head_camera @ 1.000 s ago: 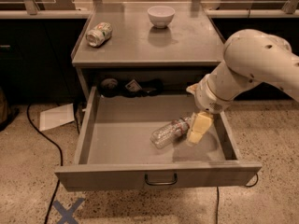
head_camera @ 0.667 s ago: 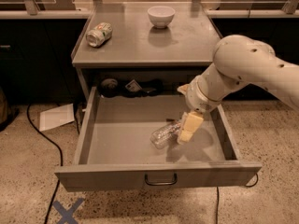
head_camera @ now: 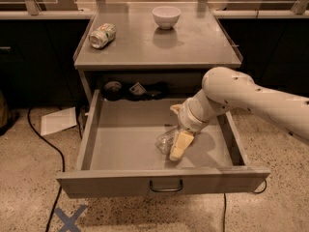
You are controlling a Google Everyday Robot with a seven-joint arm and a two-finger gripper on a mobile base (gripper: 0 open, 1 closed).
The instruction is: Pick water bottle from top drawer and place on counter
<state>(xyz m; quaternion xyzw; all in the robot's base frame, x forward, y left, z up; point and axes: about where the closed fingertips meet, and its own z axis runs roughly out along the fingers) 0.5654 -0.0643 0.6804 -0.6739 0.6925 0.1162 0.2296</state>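
The water bottle (head_camera: 165,140) is clear and crinkled and lies on its side on the floor of the open top drawer (head_camera: 96,129), right of middle. My gripper (head_camera: 173,132) is down inside the drawer, right at the bottle, with its jaws open. One cream finger (head_camera: 177,146) lies against the bottle's right side, and the other shows higher up behind it. The bottle rests on the drawer floor. The counter (head_camera: 159,47) is the grey metal top above the drawer.
A dented green-white can (head_camera: 102,35) lies on the counter's left side, and a white bowl (head_camera: 166,16) stands at its back. Dark items (head_camera: 135,90) sit at the drawer's back. The drawer handle (head_camera: 165,186) faces front. Paper (head_camera: 58,121) and a cable (head_camera: 41,134) lie on the floor at left.
My arm has moved left and lower into the drawer, bringing the gripper from the bottle's right side up against it. The bottle has stayed about where it was.
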